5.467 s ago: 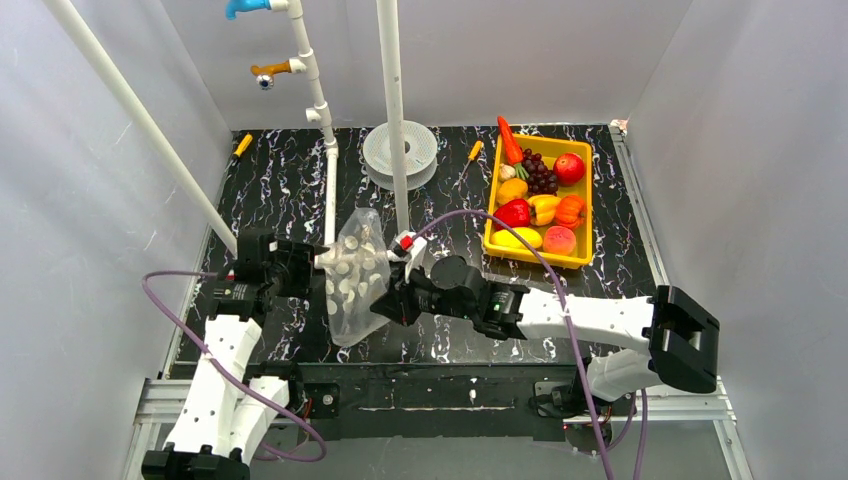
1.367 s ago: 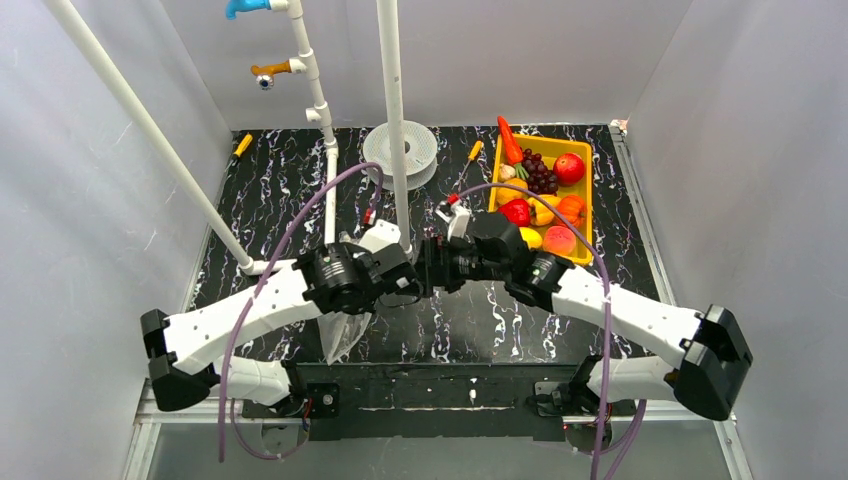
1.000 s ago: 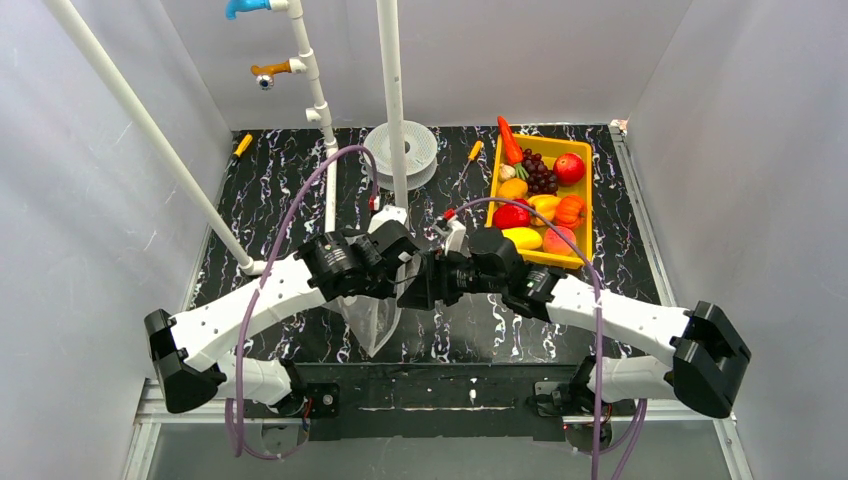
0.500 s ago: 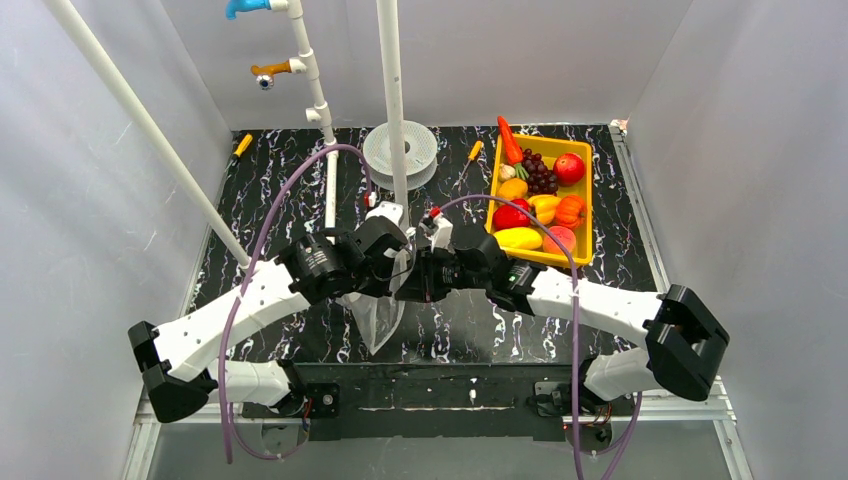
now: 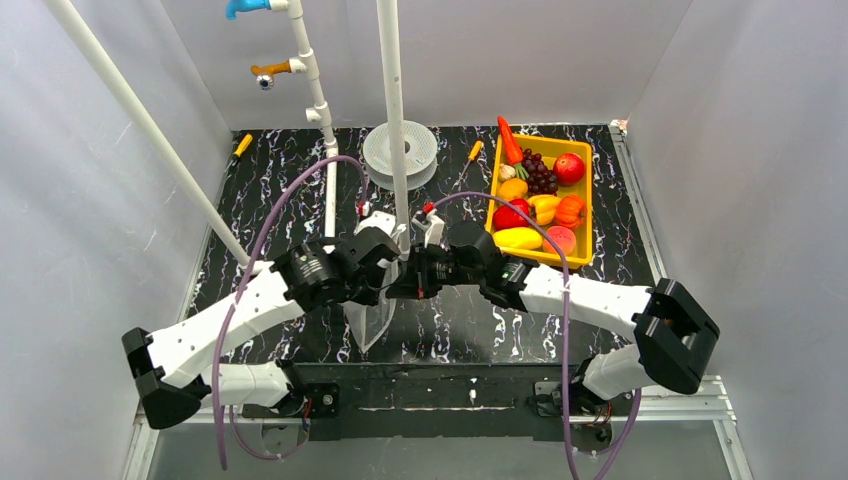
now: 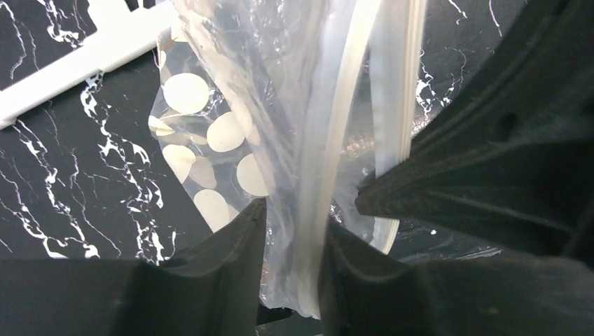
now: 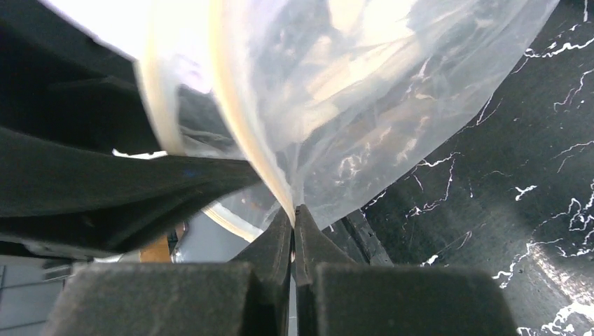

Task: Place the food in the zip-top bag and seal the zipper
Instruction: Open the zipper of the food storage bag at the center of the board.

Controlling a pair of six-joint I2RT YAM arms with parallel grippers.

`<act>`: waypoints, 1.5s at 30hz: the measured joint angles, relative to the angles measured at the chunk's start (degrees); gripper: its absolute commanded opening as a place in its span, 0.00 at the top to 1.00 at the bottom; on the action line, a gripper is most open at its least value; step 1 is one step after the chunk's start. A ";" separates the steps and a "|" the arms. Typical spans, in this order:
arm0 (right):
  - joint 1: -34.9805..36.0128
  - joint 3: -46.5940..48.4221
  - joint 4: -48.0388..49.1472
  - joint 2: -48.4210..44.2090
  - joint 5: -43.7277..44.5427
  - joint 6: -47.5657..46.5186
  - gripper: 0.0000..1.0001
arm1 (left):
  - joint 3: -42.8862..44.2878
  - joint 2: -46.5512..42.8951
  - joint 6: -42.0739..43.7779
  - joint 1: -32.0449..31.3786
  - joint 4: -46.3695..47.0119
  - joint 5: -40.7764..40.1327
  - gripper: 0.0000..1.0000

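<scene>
Clear floppy polka-dotted plastic zip-top bag [image 6: 210,133]; right gripper [image 7: 293,217] pinches whitish zipper strip [image 6: 335,133], left gripper [image 6: 294,224] narrowly parted, maybe loose.

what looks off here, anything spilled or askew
Nothing spilled. The zip-top bag dangles crumpled between the arms: the right claw pinches its edge, the left claw stands loose around the zipper. In the yellow tray, the carrot pokes over the far rim.
</scene>
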 measured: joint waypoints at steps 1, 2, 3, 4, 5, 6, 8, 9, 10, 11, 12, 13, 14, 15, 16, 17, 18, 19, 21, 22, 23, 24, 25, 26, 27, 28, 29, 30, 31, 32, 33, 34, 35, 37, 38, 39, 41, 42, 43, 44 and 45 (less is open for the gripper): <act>0.02 0.02 0.26 0.33 -0.26 0.24 0.99 | -0.04 -0.79 0.15 0.00 -0.07 -0.07 0.94; 0.00 0.20 0.26 0.90 -0.63 0.44 0.99 | -0.04 -1.53 0.35 0.00 -0.11 -0.11 1.00; 0.00 0.48 0.13 1.60 -0.83 0.74 0.99 | -0.04 -2.58 0.79 0.00 -0.35 -0.17 1.00; 0.00 0.81 -0.07 2.14 -0.85 0.94 0.99 | -0.02 -3.28 0.76 0.00 -0.59 -0.33 1.00; -0.07 1.46 -0.92 2.86 -0.85 1.03 0.99 | 0.13 -3.96 1.29 0.00 -1.25 -0.52 1.00; -0.24 2.23 -2.14 3.63 -0.74 1.05 0.99 | 0.48 -4.37 1.57 0.00 -2.14 -0.83 1.00; -0.44 4.02 -5.46 5.09 0.33 0.52 0.99 | 1.49 -4.50 1.95 0.00 -3.78 -1.86 1.00; -0.55 5.05 -7.96 5.75 1.40 -0.17 0.99 | 2.10 -4.42 2.12 0.00 -4.68 -2.56 1.00; -0.66 6.25 -10.78 6.43 2.91 -0.94 0.99 | 2.75 -4.26 2.43 0.00 -5.64 -3.37 1.00; -0.74 7.39 -13.81 7.08 4.85 -1.92 0.99 | 3.30 -4.13 2.58 0.02 -6.45 -4.04 1.00; -0.76 8.11 -16.13 7.45 6.51 -2.80 0.99 | 4.07 -3.82 2.75 0.07 -7.67 -5.05 1.00; -0.76 8.87 -19.21 7.76 8.81 -3.87 0.99 | 4.66 -3.48 2.82 0.13 -8.63 -5.86 1.00; -0.74 9.16 -21.16 7.78 10.27 -4.70 0.99 | 5.03 -3.08 2.84 0.22 -9.35 -6.56 1.00; -0.70 9.46 -23.39 7.74 12.04 -5.60 0.99 | 5.07 -2.78 2.84 0.22 -9.75 -6.99 1.00; -0.59 9.75 -25.14 7.69 13.42 -6.38 0.99 | 4.90 -2.36 2.86 0.26 -9.97 -7.30 1.00; -0.39 10.05 -26.38 7.69 14.27 -6.88 0.99 | 4.52 -1.97 2.84 0.28 -9.84 -7.41 1.00; -0.15 10.49 -27.69 7.67 15.21 -7.52 0.99 | 4.04 -1.64 2.80 0.33 -9.55 -7.39 1.00; 0.13 11.04 -28.83 7.67 15.85 -7.91 0.99 | 3.30 -1.16 2.73 0.33 -9.18 -7.37 1.00; 0.46 12.20 -30.51 7.69 16.87 -8.68 0.99 | 1.90 0.00 2.34 0.35 -8.44 -7.10 1.00; 0.63 12.74 -31.08 7.69 16.96 -9.11 0.99 | 1.22 0.68 2.10 0.37 -7.85 -6.82 1.00; 0.68 13.14 -31.23 7.72 16.76 -9.46 0.99 | 0.57 1.29 1.90 0.37 -7.19 -6.40 1.00; 0.66 13.40 -31.21 7.74 16.37 -9.77 0.99 | -0.02 1.79 1.77 0.37 -6.47 -5.99 1.00; 0.66 13.46 -31.06 7.74 15.80 -9.99 0.99 | -0.50 2.16 1.66 0.39 -5.79 -5.60 1.00; 0.66 13.49 -30.91 7.74 14.99 -10.25 0.96 | -0.96 2.23 1.55 0.48 -5.01 -5.11 1.00; 0.66 13.49 -30.84 7.74 14.25 -10.36 0.91 | -1.18 2.23 1.40 0.59 -4.57 -4.70 1.00; 0.59 13.46 -30.71 7.74 13.57 -10.47 0.87 | -1.22 2.21 1.31 0.66 -4.20 -4.48 1.00; 0.59 13.40 -30.40 7.63 12.87 -10.58 0.81 | -1.22 2.19 1.11 0.85 -3.65 -4.20 1.00; 0.59 13.31 -30.14 7.41 12.37 -10.62 0.77 | -1.22 2.19 0.96 1.01 -3.30 -3.93 1.00; 0.57 13.00 -29.68 6.97 11.91 -10.69 0.75 | -1.25 2.16 0.76 1.22 -2.86 -3.63 1.00; 0.39 12.66 -29.35 6.38 11.61 -10.73 0.72 | -1.27 2.14 0.57 1.46 -2.29 -3.21 1.00; 0.17 12.13 -29.22 5.22 11.04 -10.80 0.68 | -1.33 2.08 0.35 1.70 -1.81 -2.84 1.00; -0.02 11.74 -29.05 4.24 10.60 -10.75 0.65 | -1.44 1.97 0.15 2.01 -1.38 -2.45 1.00; -0.48 11.19 -28.85 2.89 9.92 -10.71 0.61 | -1.57 1.79 -0.07 2.34 -0.90 -1.95 1.00; -2.08 9.70 -27.93 -0.39 8.46 -10.64 0.52 | -1.73 1.57 -0.52 3.10 -0.31 -1.09 1.00; -3.08 8.85 -27.61 -2.19 7.98 -10.64 0.46 | -1.73 1.55 -0.87 3.61 -0.07 -0.72 1.00; -3.91 8.02 -27.36 -4.02 7.74 -10.69 0.41 | -1.73 1.55 -1.22 4.09 0.22 -0.42 1.00; -5.49 6.16 -26.73 -7.65 7.80 -11.17 0.39 | -1.73 1.55 -1.68 4.76 0.72 0.15 1.00; -6.08 5.35 -26.53 -9.31 7.93 -11.54 0.37 | -1.73 1.55 -1.99 5.11 0.92 0.46 1.00; -6.69 4.57 -26.53 -11.19 8.15 -12.00 0.34 | -1.73 1.55 -2.16 5.25 1.01 0.70 1.00; -7.41 4.04 -26.67 -12.94 8.39 -12.33 0.32 | -1.73 1.55 -2.43 5.40 1.07 1.20 1.00; -8.09 3.74 -26.67 -14.36 8.66 -12.52 0.31 | -1.75 1.55 -2.56 5.55 1.11 1.51 1.00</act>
